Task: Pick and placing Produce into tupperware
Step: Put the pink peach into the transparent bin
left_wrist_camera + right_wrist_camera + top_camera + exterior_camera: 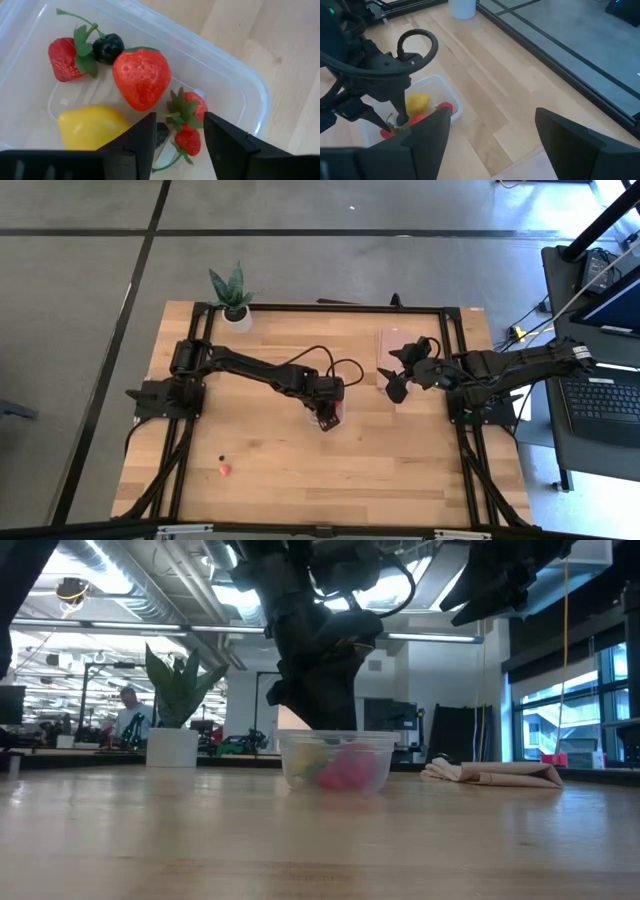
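Two open fingers of the left tool (pixel 177 145) straddle a small strawberry (pixel 186 112) inside the tupperware (pixel 250 87), gripping nothing; lifting carelessly could drag fruit out

my high view hangs above the table (pixel 400 460) looking straight down on both arms, while my low view sits at the tabletop's height and faces level across it toward the room, fairly near the tupperware (pixel 336 761). my left wrist view peers closely down past the left gripper (pixel 180 142) into that same tupperware (pixel 250 85), right beneath its fingers. my right wrist view looks from farther off past the right gripper (pixel 492 137), sharing the tupperware (pixel 445 97) and left arm.
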Tool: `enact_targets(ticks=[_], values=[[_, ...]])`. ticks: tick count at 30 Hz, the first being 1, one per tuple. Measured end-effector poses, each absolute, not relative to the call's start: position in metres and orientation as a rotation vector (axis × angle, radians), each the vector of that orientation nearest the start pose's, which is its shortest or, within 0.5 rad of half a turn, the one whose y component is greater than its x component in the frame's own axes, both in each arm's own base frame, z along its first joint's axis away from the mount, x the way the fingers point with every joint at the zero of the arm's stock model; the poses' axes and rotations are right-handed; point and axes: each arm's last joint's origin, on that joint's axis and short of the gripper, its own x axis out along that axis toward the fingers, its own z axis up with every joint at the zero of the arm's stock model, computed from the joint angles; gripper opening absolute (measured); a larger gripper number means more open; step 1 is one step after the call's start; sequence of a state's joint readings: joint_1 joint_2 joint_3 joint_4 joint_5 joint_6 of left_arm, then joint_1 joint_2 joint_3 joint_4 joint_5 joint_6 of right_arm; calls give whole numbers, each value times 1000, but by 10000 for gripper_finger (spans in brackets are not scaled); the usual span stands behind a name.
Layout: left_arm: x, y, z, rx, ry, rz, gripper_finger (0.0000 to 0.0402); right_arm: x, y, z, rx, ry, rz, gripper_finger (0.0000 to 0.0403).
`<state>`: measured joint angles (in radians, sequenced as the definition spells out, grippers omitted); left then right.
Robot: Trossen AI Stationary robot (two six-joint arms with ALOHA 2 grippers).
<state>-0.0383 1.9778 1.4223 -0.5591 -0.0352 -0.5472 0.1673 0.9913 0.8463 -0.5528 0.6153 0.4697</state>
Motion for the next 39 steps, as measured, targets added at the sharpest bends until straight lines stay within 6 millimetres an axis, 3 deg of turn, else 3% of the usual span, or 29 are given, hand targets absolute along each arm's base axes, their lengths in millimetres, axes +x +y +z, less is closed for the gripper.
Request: enact_targets(ticks=[5, 10, 16, 22, 26, 31, 39], values=[[404, -14, 187, -446, 1077, 298, 167, 197, 16, 290, 178, 531, -568, 294], [391, -15, 230, -392, 981, 276, 166, 197, 16, 290, 204, 523, -575, 294], [349, -23, 287, -259, 924, 333, 156, 197, 17, 290, 231, 520, -572, 294], [299, -38, 325, -191, 949, 323, 176, 197, 17, 290, 229, 520, -571, 294], [276, -52, 335, -188, 989, 308, 217, 197, 17, 290, 228, 520, -571, 294], [257, -71, 330, -173, 1117, 323, 264, 197, 17, 290, 226, 520, -570, 294], [233, -112, 325, -273, 1213, 338, 284, 197, 17, 290, 229, 519, -571, 294]])
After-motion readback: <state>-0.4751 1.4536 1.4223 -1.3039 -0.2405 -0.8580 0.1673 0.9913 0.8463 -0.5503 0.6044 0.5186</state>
